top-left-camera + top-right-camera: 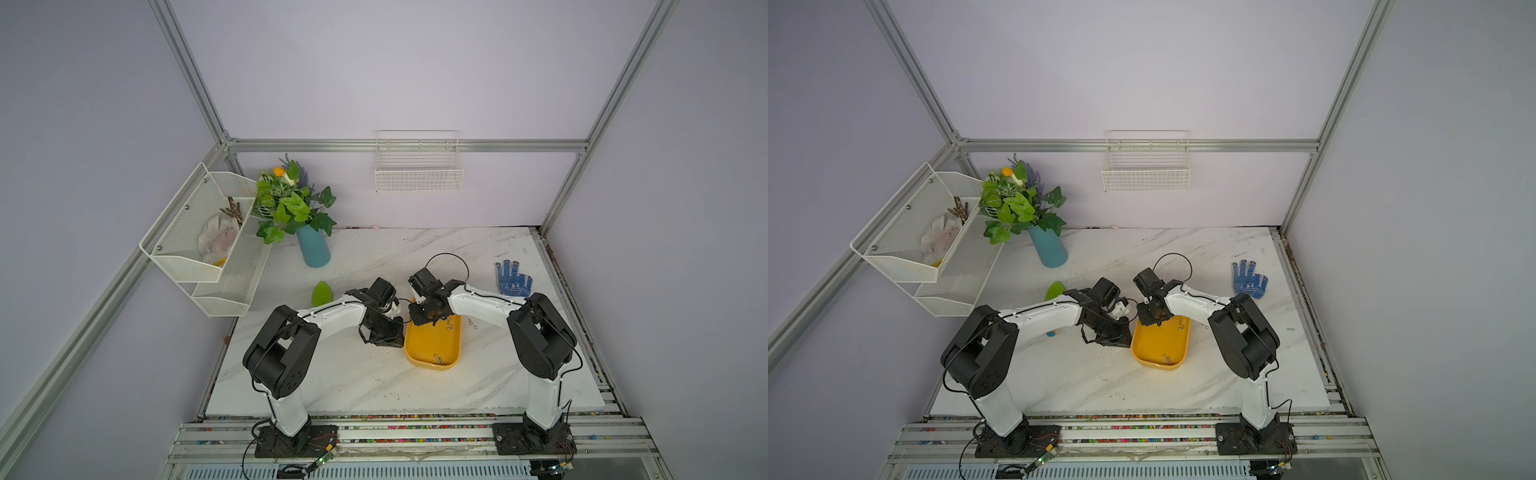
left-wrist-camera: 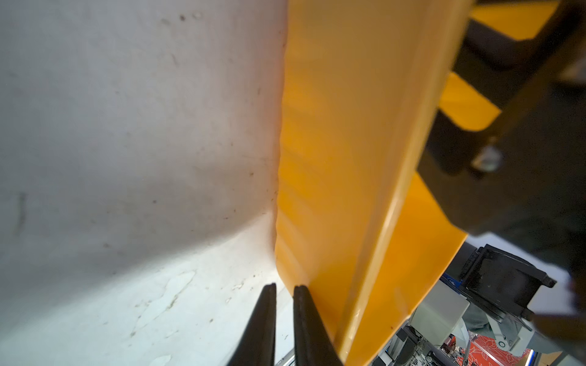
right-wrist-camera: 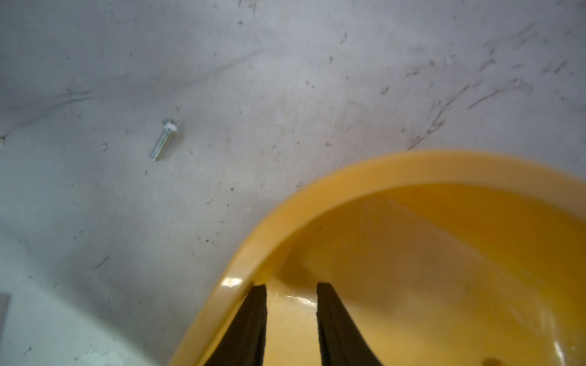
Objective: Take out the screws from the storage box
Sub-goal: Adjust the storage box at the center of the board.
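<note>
The storage box (image 1: pixel 432 345) (image 1: pixel 1158 347) is a shallow yellow-orange tub in the middle of the marble table. Small silvery screws (image 1: pixel 449 325) lie near its far right corner, and more screws (image 1: pixel 438 360) lie at its near end. A few screws lie on the table outside the box. My left gripper (image 2: pixel 283 288) (image 1: pixel 400 336) is low beside the box's left outer wall (image 2: pixel 333 158). Its jaws are nearly together, with nothing between them. My right gripper (image 3: pixel 291 285) (image 1: pixel 428 319) reaches into the box's far corner just inside the rim (image 3: pixel 412 164), open and empty.
A blue dotted glove (image 1: pixel 513 278) lies at the right rear of the table. A green leaf-shaped piece (image 1: pixel 322 293) and a teal vase of plants (image 1: pixel 313 247) stand behind my left arm. White baskets hang on the left wall (image 1: pixel 199 237) and the back wall (image 1: pixel 419 166).
</note>
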You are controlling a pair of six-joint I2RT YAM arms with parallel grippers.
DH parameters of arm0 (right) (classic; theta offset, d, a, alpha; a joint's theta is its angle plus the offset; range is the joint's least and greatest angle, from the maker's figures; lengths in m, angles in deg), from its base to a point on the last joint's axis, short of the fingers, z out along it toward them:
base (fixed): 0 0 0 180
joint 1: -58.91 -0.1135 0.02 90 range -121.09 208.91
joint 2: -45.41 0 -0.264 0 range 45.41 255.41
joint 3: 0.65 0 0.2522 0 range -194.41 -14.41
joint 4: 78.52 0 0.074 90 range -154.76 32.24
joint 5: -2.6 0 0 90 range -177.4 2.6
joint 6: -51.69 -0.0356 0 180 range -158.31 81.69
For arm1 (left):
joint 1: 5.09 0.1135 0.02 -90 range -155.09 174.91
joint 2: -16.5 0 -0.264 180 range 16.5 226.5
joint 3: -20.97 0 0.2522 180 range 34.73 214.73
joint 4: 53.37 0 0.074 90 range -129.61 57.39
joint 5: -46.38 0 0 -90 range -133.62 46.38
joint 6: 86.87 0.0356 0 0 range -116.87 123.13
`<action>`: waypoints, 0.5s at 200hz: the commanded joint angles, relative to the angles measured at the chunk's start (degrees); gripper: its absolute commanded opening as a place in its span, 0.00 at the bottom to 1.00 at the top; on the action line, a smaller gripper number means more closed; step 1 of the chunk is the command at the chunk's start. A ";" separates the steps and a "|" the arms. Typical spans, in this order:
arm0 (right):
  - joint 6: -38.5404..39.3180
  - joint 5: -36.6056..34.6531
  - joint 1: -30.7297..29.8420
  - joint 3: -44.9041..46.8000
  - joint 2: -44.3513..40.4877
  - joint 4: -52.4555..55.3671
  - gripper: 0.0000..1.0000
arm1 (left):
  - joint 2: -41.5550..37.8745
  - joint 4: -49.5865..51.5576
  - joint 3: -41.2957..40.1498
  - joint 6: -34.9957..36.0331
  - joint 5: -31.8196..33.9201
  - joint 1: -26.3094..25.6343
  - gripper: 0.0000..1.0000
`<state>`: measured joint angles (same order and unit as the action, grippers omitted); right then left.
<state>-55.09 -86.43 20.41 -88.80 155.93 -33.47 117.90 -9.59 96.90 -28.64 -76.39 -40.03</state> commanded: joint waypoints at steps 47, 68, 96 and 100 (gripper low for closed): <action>2.64 2.98 -1.84 2.60 -5.95 1.69 0.33 | -0.33 -3.56 -1.32 -3.08 -3.03 -2.09 0.20; 1.62 3.27 -2.16 4.22 -7.31 0.27 0.33 | 0.12 -4.08 -1.53 -3.52 -3.08 -3.01 0.20; 0.64 -0.58 -2.02 4.63 -8.15 2.31 0.32 | -1.92 -5.14 -3.66 -4.33 -2.77 -2.12 0.21; 0.30 -1.52 -1.93 4.73 -8.50 2.57 0.32 | -1.94 -4.85 -3.64 -4.28 -2.81 -2.01 0.21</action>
<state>-53.54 -84.59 18.64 -85.04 149.94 -32.81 117.64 -13.70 96.27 -32.29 -78.27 -42.79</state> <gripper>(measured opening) 0.326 0.211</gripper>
